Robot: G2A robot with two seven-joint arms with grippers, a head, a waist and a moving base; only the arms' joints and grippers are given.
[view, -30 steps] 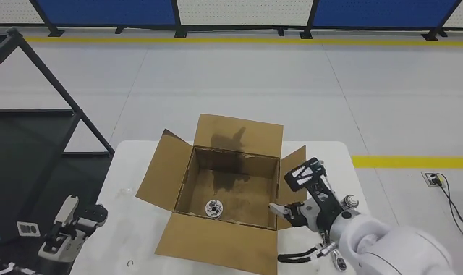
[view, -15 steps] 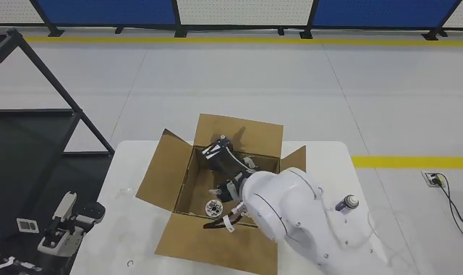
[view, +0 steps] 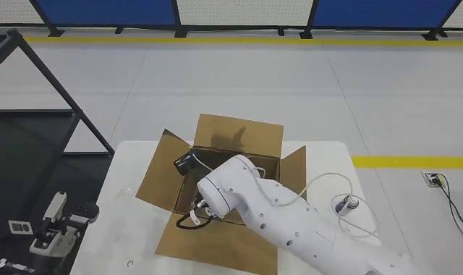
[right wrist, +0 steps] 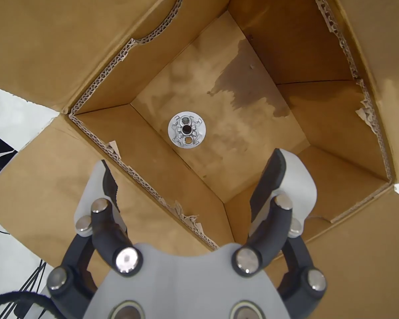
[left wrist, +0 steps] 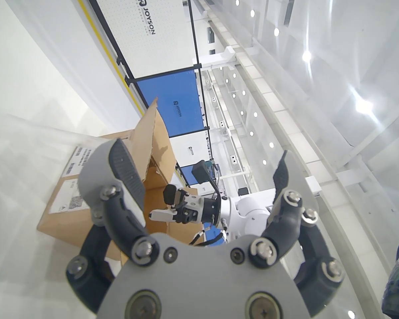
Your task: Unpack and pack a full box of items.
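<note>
The white table carries a large brown cardboard box standing upright with all four flaps folded outward. The robot's bulky white right arm stretches across the open mouth of the box and covers much of the interior in the top view. The left gripper sits off the table's left side, well apart from the box. Its fingers are spread wide with nothing between them, and it points up toward the ceiling. The right gripper hangs above the box opening near one corner, released and empty, looking down inside. A dark stain spreads over part of the box floor. Near it but apart from it, a small round silvery metal disc with cut-outs and a central hole lies flat on the floor, close to one wall and touching nothing else. It is the only item visible in the box, so this looks like the tail end of unpacking. The next move probably calls for lowering the right gripper straight down past the flap edges and centring it over the disc. The fingers would need to reach almost to the cardboard floor, since such a thin, flat part offers little to grip except its rim.
</note>
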